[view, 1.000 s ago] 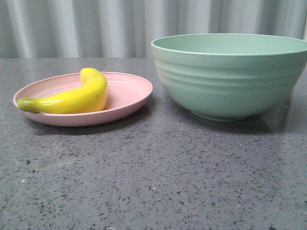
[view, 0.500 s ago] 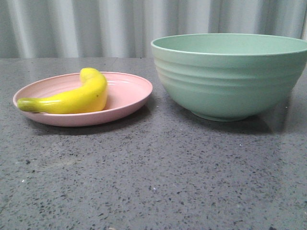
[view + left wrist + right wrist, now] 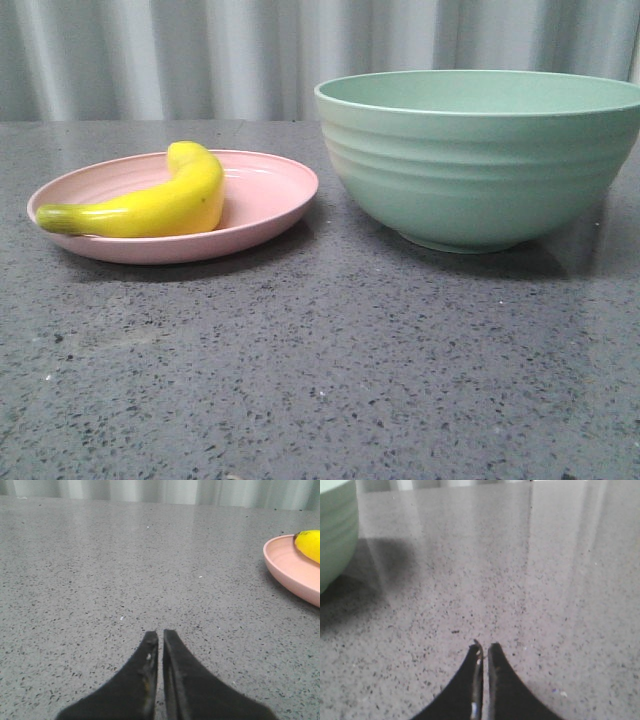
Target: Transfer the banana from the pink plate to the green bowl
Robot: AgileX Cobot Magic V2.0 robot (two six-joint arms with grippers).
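The yellow banana (image 3: pixel 160 200) lies curved on the pink plate (image 3: pixel 265 195) at the left of the front view, green stem end pointing left. To its right stands the tall green bowl (image 3: pixel 480 170), ridged outside, its bottom hidden by the near wall. No gripper shows in the front view. My left gripper (image 3: pixel 160 633) is shut over bare table, with the pink plate (image 3: pixel 290 570) and the banana's tip (image 3: pixel 309 544) off to one side. My right gripper (image 3: pixel 485 646) is shut with nothing in it, the green bowl (image 3: pixel 335 535) at that view's edge.
The speckled grey table (image 3: pixel 320 360) stretches from the dishes to the near edge. A pale pleated curtain (image 3: pixel 200 55) closes off the back.
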